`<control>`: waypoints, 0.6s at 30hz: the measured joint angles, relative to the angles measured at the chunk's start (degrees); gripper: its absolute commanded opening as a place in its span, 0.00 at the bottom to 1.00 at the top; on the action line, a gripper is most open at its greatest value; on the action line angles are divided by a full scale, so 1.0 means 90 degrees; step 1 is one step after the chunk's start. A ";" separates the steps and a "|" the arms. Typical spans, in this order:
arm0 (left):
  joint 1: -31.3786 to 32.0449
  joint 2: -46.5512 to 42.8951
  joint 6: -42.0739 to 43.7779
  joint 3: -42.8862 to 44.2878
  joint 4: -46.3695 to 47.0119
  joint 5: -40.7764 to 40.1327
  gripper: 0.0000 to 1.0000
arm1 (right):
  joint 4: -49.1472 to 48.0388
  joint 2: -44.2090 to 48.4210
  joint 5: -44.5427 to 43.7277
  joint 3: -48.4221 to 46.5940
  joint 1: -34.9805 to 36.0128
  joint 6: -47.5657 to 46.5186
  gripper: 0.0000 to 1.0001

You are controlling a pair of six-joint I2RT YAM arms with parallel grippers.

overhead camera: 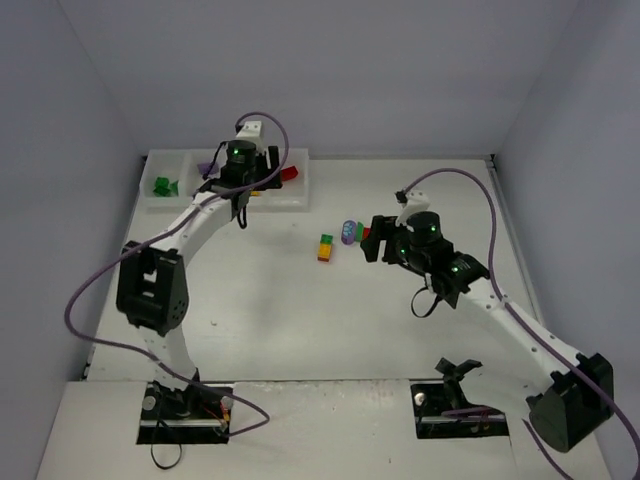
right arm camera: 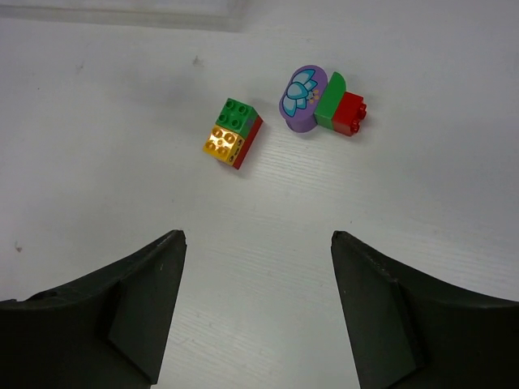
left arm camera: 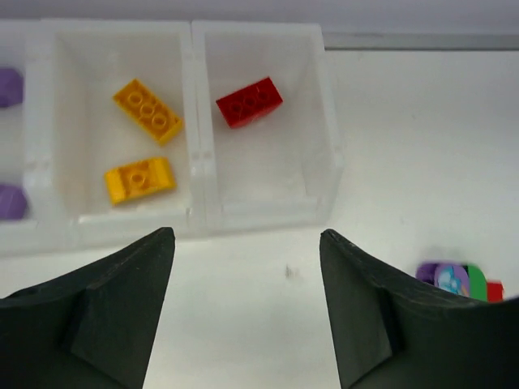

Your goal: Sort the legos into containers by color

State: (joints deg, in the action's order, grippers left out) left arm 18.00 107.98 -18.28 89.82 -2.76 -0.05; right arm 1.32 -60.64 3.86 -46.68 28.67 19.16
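The containers are one white tray (overhead camera: pixel 292 203) at the back left, its divider wall (left arm camera: pixel 197 154) showing in the left wrist view. One red lego (left arm camera: pixel 249 101) lies in the right-end compartment and two orange-yellow legos (left arm camera: pixel 147 111) in the one beside it. Purple pieces (left arm camera: pixel 10 85) show further left, and a green lego (overhead camera: pixel 163 184) lies at the far left end. My left gripper (left arm camera: pixel 247 235) hangs open and empty just in front of the tray. A green, orange and red stack (right arm camera: pixel 233 132) and a purple, green and red cluster (right arm camera: pixel 304 99) lie on the table. My right gripper (right arm camera: pixel 258 237) is open, short of them.
Grey walls (overhead camera: pixel 90 120) enclose the white table on the left, back and right. The right arm's purple cable (overhead camera: pixel 470 180) loops over the table's right side. Both arm bases (overhead camera: pixel 185 405) sit at the near edge.
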 measured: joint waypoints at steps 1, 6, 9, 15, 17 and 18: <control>0.0005 -0.0376 -0.0024 -0.0357 -0.0002 -0.0007 0.63 | 0.0000 -0.0209 -0.0129 -0.0126 0.0104 0.0070 0.68; 0.0022 -0.2295 -0.0313 -0.1814 -0.0437 -0.0245 0.59 | -0.0044 -0.1350 -0.0685 -0.0794 0.0583 0.0520 0.68; 0.0022 -0.3237 -0.0527 -0.2387 -0.0874 -0.0483 0.59 | -0.0080 -0.2030 -0.0933 -0.1100 0.0741 0.0799 0.65; 0.0022 -0.4578 -0.0738 -0.3269 -0.1649 -0.0585 0.59 | -0.0078 -0.3322 -0.1343 -0.1685 0.1093 0.1246 0.60; 0.0022 -0.4872 -0.0806 -0.3502 -0.1892 -0.0534 0.59 | -0.0066 -0.3730 -0.1430 -0.1931 0.1185 0.1404 0.58; 0.0022 -0.4996 -0.0835 -0.3602 -0.1996 -0.0508 0.59 | -0.0066 -0.3917 -0.1481 -0.2050 0.1219 0.1460 0.58</control>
State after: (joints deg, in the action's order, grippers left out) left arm 18.20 63.02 -25.80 57.41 -20.73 -4.62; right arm 0.73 -95.90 -9.47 -65.12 39.64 32.29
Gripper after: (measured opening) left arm 0.592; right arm 0.590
